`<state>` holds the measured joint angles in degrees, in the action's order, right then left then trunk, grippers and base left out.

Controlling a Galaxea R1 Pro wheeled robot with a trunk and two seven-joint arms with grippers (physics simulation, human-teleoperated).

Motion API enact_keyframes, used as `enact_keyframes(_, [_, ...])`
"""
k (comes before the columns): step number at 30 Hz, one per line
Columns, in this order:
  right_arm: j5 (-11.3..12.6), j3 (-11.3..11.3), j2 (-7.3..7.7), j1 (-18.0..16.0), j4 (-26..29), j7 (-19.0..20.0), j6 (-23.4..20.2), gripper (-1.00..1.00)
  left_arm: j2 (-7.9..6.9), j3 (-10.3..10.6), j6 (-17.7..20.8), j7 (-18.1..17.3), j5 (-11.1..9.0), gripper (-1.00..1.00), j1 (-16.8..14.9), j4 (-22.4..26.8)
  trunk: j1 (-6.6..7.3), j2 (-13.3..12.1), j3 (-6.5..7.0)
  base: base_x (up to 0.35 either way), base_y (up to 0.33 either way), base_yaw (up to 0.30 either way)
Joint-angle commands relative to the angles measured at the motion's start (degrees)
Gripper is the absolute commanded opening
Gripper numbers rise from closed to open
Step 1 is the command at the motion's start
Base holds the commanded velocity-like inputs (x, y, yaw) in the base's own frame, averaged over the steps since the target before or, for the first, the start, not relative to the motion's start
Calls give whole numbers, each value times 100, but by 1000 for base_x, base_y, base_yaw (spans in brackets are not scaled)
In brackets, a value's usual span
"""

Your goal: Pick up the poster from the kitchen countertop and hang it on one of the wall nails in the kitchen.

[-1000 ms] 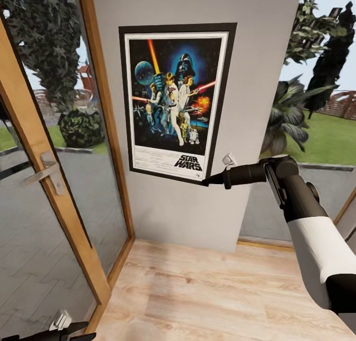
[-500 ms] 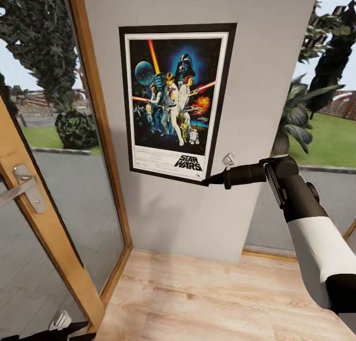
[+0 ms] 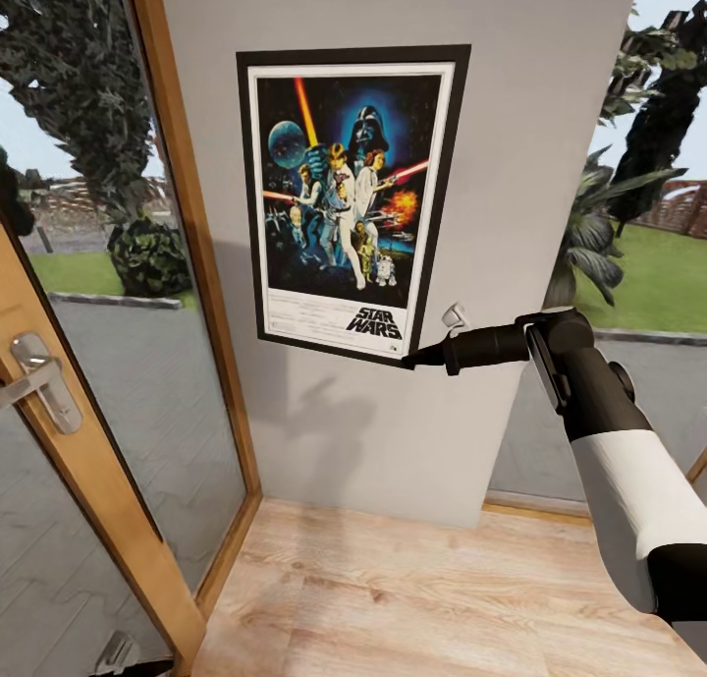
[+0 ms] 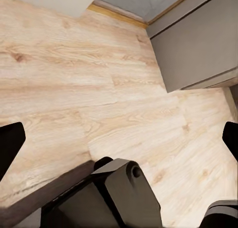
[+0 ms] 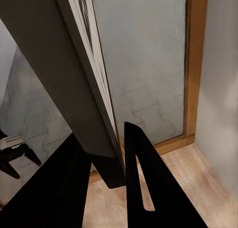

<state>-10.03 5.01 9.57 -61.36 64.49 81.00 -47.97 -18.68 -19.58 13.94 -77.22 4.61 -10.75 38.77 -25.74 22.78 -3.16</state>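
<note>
The Star Wars poster (image 3: pixel 349 205), black-framed with a white border, hangs upright in front of a grey wall panel (image 3: pixel 530 117). My right gripper (image 3: pixel 412 356) is shut on its lower right corner. In the right wrist view the poster (image 5: pixel 74 64) runs edge-on between the two dark fingers (image 5: pixel 144 178) of that gripper (image 5: pixel 101 131). My left gripper (image 3: pixel 128 657) sits low at the picture's bottom edge; in its wrist view the gripper (image 4: pixel 119 143) is open over the wooden floor (image 4: pixel 74 79). No nail can be made out on the wall, and the kitchen countertop is out of view.
A wood-framed glass door (image 3: pixel 59 402) with a metal handle stands shut at the left, close to the wall panel. Glass panes on both sides look out on a garden. A grey cabinet (image 4: pixel 198 44) stands on the light wooden floor (image 3: pixel 412 598).
The camera has moved: the door frame and handle have slid left and down in the picture, and a shadow now falls on the wall under the poster. The right gripper still holds the poster's corner.
</note>
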Motion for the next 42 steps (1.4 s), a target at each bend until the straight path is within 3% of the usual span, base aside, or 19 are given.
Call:
enact_keyframes(1, [-43,0,1,-8,8,48,-58,-100,5,-31,58,-39,48,100,-6,-24,-4,14,-14,0,0,0])
enact_keyframes(42, [-35,0,-3,-8,2,45,-59,-100,-13,-37,56,-38,49,100,-6,-107,-4,14,-14,140,0,0])
